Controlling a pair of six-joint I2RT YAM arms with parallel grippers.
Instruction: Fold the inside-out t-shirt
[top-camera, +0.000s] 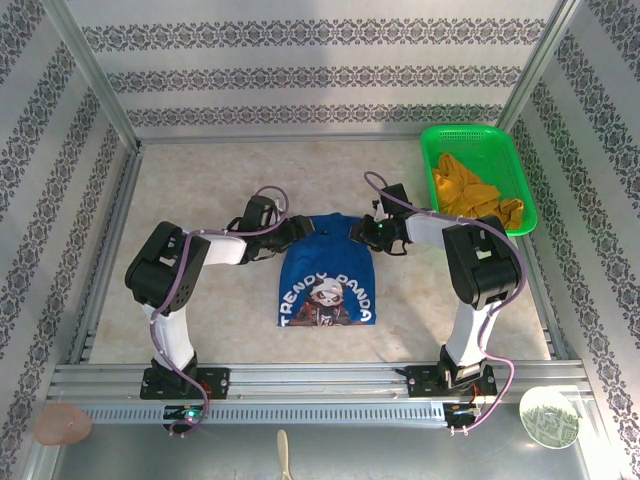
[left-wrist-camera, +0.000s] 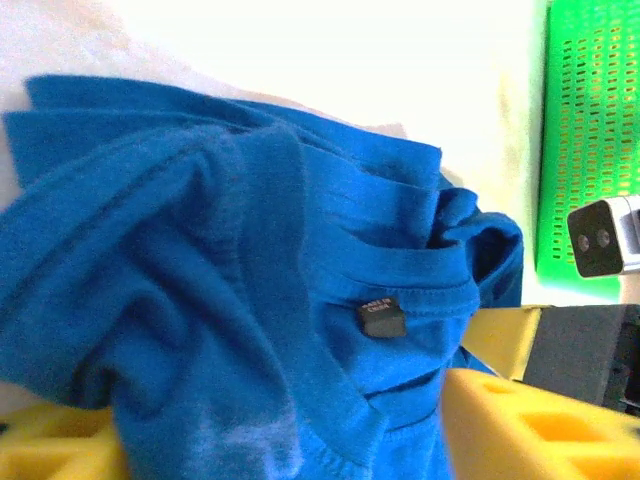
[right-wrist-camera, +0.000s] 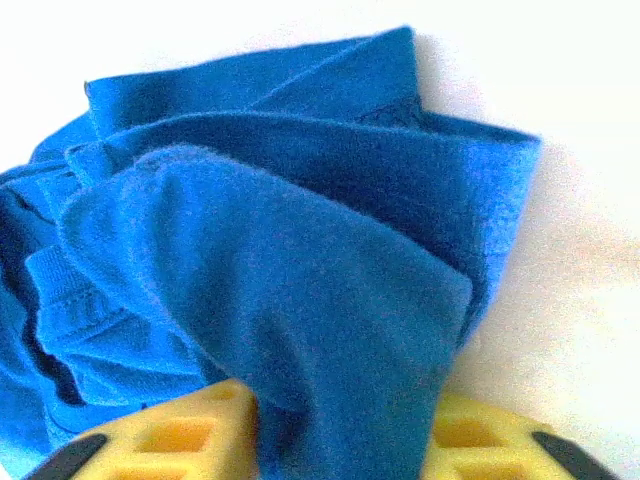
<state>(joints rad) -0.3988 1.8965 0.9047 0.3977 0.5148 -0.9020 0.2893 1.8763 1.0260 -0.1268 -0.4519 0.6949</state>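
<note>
The inside-out t-shirt is royal blue and lies in the middle of the table, with a panda print and lettering facing up on its near half. Its far edge is bunched up between the two arms. My left gripper is at the shirt's far left corner. In the left wrist view, blue cloth with the collar seam and a small dark label fills the gap between the yellow fingers. My right gripper is at the far right corner, and a thick fold of cloth is pinched between its fingers.
A green basket stands at the back right with a mustard garment in it; its wall also appears in the left wrist view. A pale round disc and a pinkish lump lie beyond the near rail.
</note>
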